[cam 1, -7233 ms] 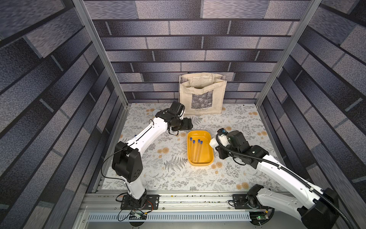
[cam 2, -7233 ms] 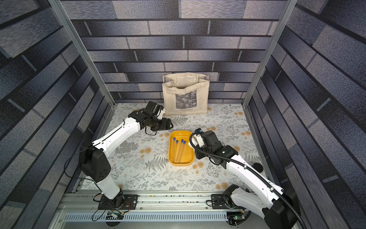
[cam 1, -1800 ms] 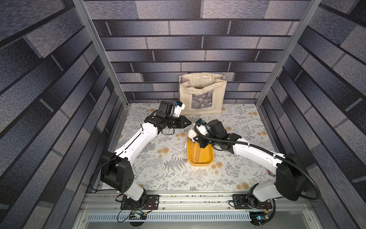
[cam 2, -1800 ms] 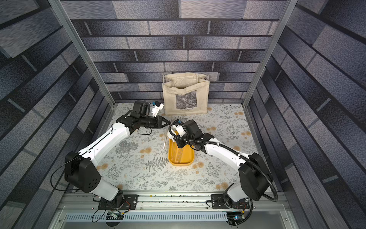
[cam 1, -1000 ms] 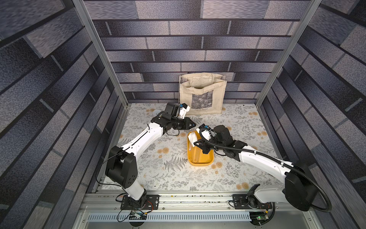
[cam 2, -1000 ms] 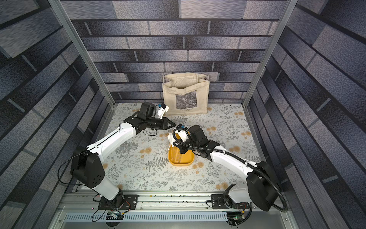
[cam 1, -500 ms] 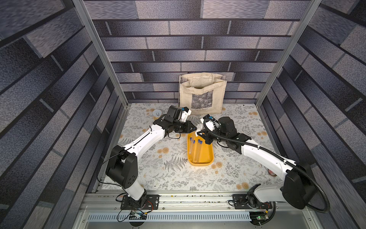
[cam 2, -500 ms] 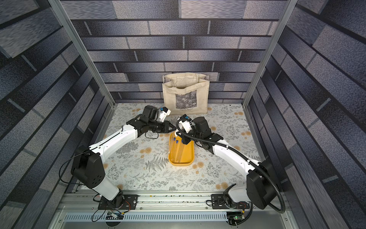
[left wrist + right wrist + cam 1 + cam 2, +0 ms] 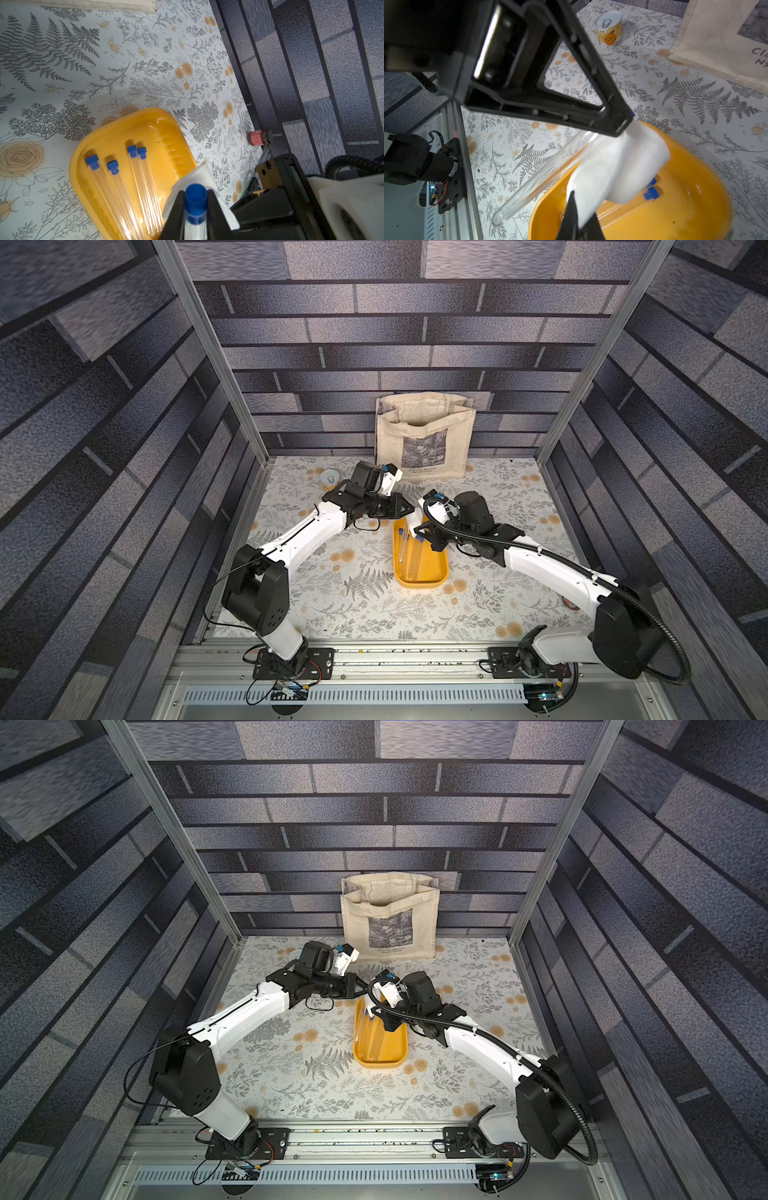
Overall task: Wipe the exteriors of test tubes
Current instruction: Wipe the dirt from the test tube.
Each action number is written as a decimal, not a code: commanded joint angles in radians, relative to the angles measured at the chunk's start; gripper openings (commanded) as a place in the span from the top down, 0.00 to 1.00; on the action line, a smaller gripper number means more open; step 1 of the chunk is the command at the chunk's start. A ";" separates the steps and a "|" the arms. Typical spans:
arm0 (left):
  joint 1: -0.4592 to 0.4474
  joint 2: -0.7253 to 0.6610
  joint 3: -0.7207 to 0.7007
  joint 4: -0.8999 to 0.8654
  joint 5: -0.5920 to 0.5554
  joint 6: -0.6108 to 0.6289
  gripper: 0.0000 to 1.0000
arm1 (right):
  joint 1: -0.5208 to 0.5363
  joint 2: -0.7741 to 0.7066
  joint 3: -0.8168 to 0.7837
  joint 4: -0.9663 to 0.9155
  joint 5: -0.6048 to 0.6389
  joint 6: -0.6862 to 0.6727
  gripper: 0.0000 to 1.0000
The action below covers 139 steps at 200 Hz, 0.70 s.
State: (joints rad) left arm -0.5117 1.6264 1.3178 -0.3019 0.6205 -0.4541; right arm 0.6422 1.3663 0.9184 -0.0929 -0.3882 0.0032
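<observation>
Left end effector [image 9: 407, 510], at mid-frame in a top view, is clamped on the blue-capped end of a test tube [image 9: 542, 172]. Just right of it, the right end effector [image 9: 419, 530] is pinched shut on a white cloth [image 9: 618, 164], laid against the glass near the cap. The cloth is best drawn along the full length with light pressure. The tube's long axis is slanted: closed end pointed past the tray [image 9: 695, 197] rim, over the table [image 9: 654, 87]. Four other tubes [image 9: 119, 187] lie in the tray.

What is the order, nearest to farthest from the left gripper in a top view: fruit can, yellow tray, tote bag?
1. Yellow tray, just below the left gripper.
2. Tote bag, behind it.
3. Fruit can, back left.
</observation>
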 commanded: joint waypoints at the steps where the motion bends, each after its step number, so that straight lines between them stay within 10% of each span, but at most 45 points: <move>1: -0.008 -0.018 -0.009 0.012 -0.008 -0.011 0.82 | 0.024 -0.038 -0.022 -0.002 -0.016 -0.014 1.00; 139: -0.008 -0.013 -0.010 0.010 -0.012 -0.012 0.82 | 0.140 -0.129 -0.135 0.013 0.016 -0.009 1.00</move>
State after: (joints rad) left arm -0.5167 1.6264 1.3178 -0.3016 0.6201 -0.4545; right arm 0.7601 1.2675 0.8055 -0.0887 -0.3836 -0.0013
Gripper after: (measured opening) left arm 0.187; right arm 0.050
